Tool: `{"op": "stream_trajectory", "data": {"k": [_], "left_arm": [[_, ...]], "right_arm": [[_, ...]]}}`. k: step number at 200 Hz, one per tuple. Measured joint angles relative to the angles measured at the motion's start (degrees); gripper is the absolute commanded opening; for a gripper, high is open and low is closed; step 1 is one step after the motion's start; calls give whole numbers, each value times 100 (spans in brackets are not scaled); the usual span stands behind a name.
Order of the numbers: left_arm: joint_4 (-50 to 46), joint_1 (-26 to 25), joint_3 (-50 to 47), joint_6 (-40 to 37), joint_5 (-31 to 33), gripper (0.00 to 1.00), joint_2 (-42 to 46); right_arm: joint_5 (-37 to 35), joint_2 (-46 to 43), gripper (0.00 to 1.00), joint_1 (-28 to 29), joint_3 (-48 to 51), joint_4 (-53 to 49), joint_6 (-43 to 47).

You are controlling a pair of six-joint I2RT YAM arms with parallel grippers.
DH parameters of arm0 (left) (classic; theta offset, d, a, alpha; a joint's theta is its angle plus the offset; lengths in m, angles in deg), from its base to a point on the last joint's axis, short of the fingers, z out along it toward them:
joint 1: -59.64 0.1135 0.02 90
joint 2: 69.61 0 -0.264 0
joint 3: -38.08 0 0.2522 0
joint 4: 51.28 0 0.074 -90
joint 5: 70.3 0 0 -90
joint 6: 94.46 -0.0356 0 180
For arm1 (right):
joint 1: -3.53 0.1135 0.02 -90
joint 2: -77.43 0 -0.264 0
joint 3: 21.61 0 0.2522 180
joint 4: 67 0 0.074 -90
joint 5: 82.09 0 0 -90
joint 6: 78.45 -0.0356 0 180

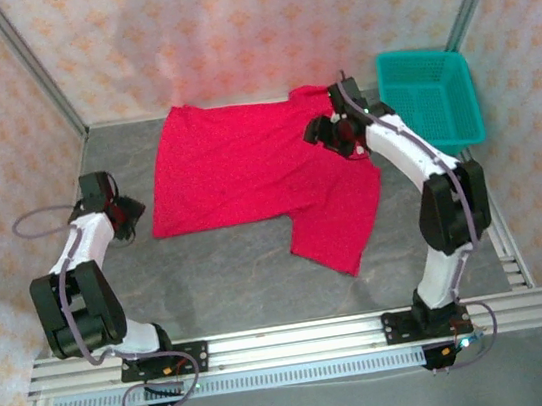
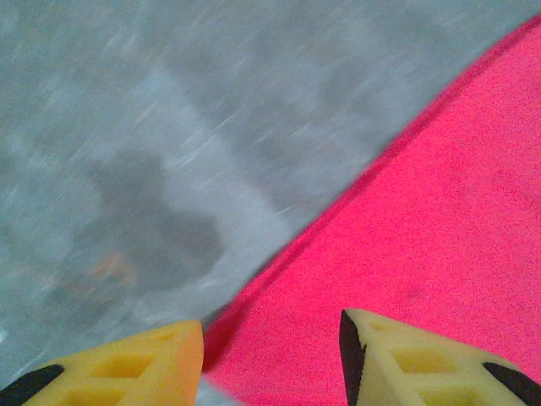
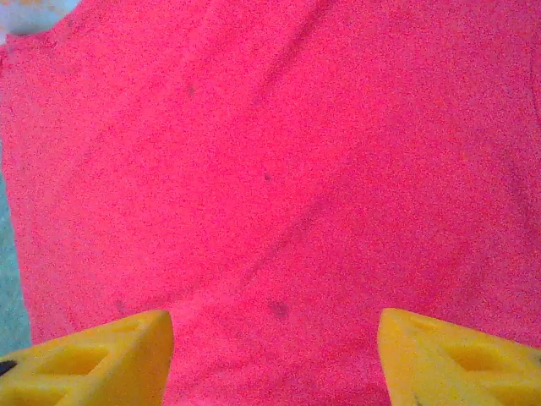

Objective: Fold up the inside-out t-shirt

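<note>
Left gripper point(image 2: 270, 340) part open over shirt point(image 1: 236, 172) left edge, holding nothing, right gripper point(image 3: 275, 338) part open above its far right shoulder, shirt spread flat mid-table point(image 1: 221, 281), teal basket point(image 1: 428, 100) far right, near that shoulder.

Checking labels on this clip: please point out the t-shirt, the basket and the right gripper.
t-shirt point(image 1: 236, 167): top view, middle of its body.
basket point(image 1: 430, 100): top view, its bare floor.
right gripper point(image 3: 272, 321): right wrist view, midway between its fingertips.
</note>
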Motion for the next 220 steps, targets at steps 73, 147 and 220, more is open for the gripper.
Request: {"op": "stream_trajectory", "data": {"k": [73,147,220], "left_arm": [[612,63,-437,223,-566,47,-393],[986,66,-723,426,-695,51,-546],[1191,63,-916,704,-723,41,-444]], "right_arm": [[-114,-264,66,-74,896,46,15],[-350,-378,67,-74,892,-74,85],[-367,-380,67,-74,846,-168,131]]}}
